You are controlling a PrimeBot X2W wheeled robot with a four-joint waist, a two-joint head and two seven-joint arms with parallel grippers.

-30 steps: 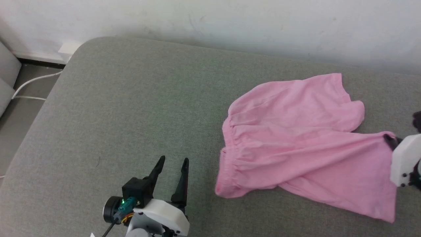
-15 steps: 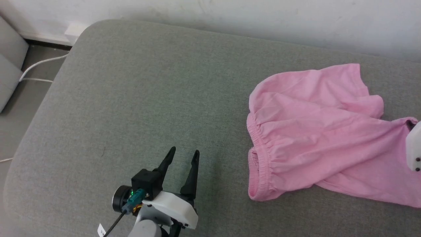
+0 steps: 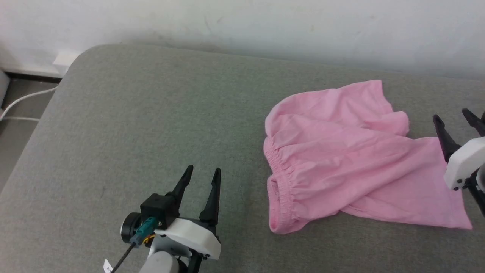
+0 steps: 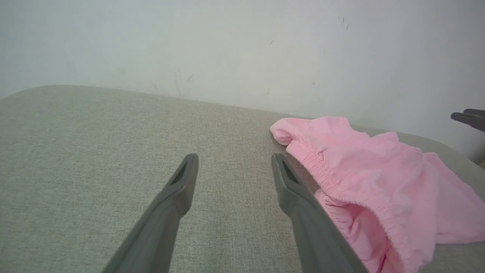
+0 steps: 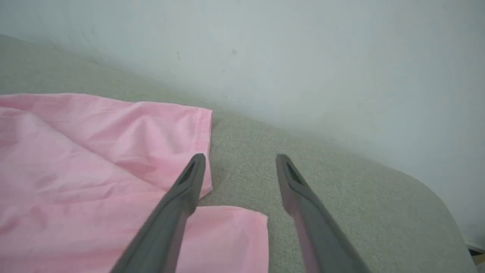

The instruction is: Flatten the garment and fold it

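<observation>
The garment [image 3: 348, 159] is a light-pink pair of shorts lying rumpled on the grey cushion [image 3: 151, 113], its elastic waistband toward the left and two leg openings toward the right. My right gripper [image 3: 452, 115] stands open at the garment's right edge, its fingers above the cloth and holding nothing. In the right wrist view the right gripper [image 5: 239, 157] hovers over the gap beside the garment [image 5: 94, 151]. My left gripper [image 3: 202, 170] is open and empty above the bare cushion, left of the waistband. In the left wrist view the left gripper [image 4: 234, 157] has the garment [image 4: 371, 178] just right of its fingers.
A white wall [image 3: 265, 26] runs along the cushion's far edge. The cushion's rounded left corner drops to a floor with a white cable [image 3: 22, 100]. Bare cushion stretches left of the garment.
My right gripper has let go of the garment's right leg hem and opened; the cloth now lies flat. The camera has shifted between frames. The left gripper stays open.
</observation>
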